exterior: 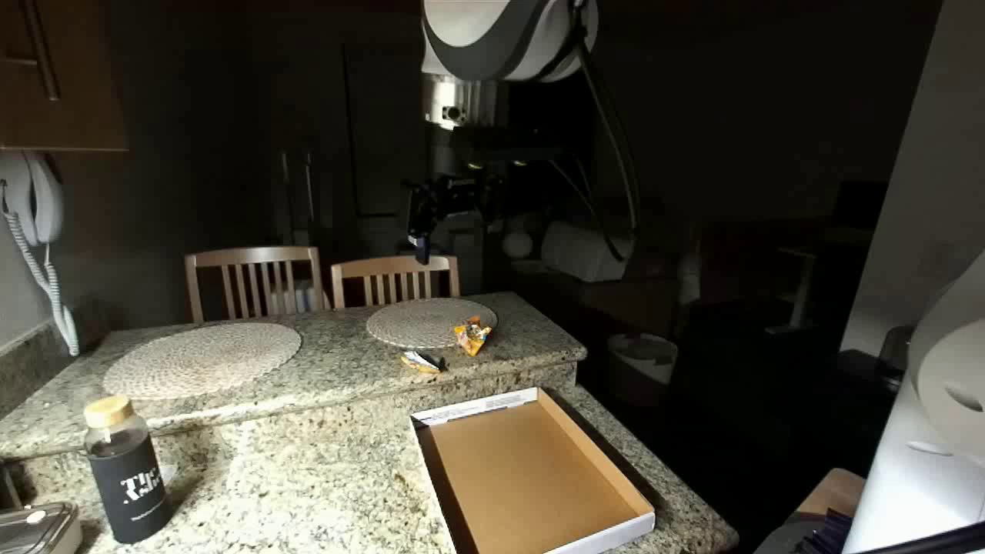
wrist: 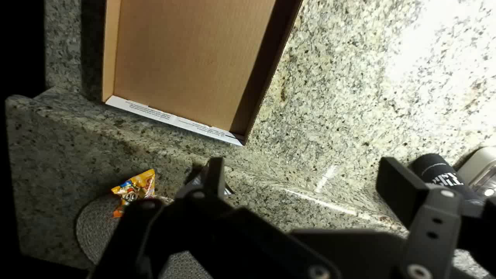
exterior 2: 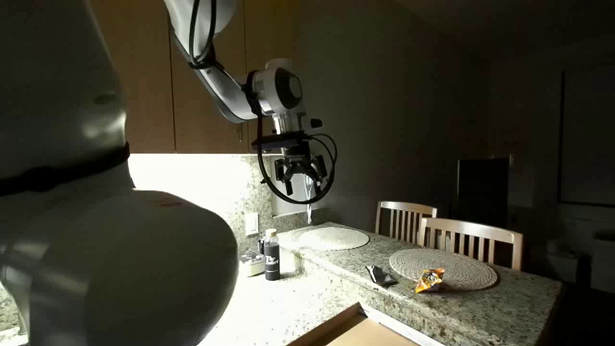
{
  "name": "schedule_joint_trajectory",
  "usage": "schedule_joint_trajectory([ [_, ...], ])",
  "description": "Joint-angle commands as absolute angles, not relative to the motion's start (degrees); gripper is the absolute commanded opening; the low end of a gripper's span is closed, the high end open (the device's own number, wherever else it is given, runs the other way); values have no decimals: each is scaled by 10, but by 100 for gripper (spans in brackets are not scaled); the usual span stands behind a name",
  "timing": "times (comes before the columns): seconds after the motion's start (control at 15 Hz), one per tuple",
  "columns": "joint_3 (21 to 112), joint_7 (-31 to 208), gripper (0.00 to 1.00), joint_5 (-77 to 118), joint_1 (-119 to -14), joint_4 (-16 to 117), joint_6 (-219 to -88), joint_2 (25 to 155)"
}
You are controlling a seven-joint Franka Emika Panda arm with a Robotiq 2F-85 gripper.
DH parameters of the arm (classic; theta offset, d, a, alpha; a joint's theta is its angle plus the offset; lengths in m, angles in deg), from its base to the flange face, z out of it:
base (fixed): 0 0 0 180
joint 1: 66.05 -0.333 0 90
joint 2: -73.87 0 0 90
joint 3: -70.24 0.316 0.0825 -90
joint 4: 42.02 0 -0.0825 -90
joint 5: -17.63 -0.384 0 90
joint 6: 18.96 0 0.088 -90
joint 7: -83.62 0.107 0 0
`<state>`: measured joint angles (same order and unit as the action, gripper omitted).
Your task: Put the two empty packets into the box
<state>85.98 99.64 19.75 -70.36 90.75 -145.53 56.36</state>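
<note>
The yellow-orange packet lies crumpled on the edge of a placemat on the raised counter; it also shows in both other views. The whitish packet lies beside it on the granite and looks dark in an exterior view. In the wrist view a finger partly hides this packet. The box, brown inside with a white rim, sits on the lower counter; nothing shows in its visible part. My gripper is open and empty, high above the counter, its fingers wide apart.
The raised counter forms a step above the lower counter. Two round placemats lie on it. A dark bottle and a small lidded container stand on the lower counter. Chairs stand behind.
</note>
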Motion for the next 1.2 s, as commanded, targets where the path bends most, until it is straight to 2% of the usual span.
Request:
schedule_joint_trajectory([
  [0.0, 849, 1000, 100, 202, -716, 906, -1454, 565],
  [0.4, 849, 1000, 100, 202, -716, 906, -1454, 565],
  [0.8, 835, 1011, 100, 209, -706, 881, -1550, 609],
  [1.13, 812, 1050, 100, 251, -684, 772, -1544, 720],
])
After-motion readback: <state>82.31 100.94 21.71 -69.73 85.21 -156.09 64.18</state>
